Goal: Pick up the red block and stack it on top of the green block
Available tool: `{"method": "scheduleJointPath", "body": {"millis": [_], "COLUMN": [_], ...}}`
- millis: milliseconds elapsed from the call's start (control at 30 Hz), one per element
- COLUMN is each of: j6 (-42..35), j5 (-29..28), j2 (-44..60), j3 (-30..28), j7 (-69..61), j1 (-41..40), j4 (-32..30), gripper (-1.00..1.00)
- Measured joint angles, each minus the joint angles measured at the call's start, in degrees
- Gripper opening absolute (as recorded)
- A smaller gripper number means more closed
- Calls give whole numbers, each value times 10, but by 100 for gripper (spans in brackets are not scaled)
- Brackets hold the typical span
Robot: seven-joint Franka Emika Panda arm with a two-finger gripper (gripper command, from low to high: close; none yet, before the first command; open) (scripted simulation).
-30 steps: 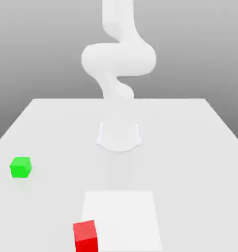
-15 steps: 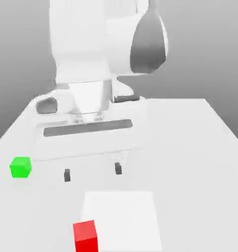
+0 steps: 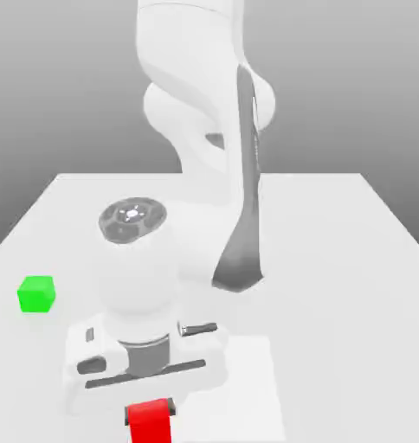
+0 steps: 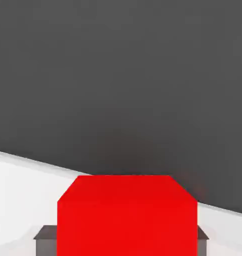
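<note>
Red block [image 3: 150, 422] — pincer [image 3: 150, 408], open before, now clamps it.

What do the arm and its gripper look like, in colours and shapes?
The arm is smooth, rounded and white, with a dark grey panel along one link. The gripper has a boxy white body with a dark slot and dark grey fingers. No cables show.

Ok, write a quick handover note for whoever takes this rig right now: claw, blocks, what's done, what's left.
Claw: shut on the red block, fingers on either side of it, low at the table's near edge.
Green block: sits alone on the table toward the exterior view's left, nothing on it.
Done: red block gripped.
Left: lift it, carry it over the green block, set it on top, release.
</note>
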Motion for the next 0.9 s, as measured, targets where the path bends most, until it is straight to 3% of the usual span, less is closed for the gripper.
{"method": "scheduleJointPath", "body": {"millis": [233, 467, 700, 900], "j6": [-68, -81, -82, -66], "j5": [-38, -105, -175, -171], "j2": [-87, -192, -289, -302], "j3": [-28, -150, -221, -244], "j7": [24, -15, -58, -81], "j1": [11, -111, -270, -288], "j4": [-18, -103, -195, -215], "gripper": [-100, -100, -100, -100]}}
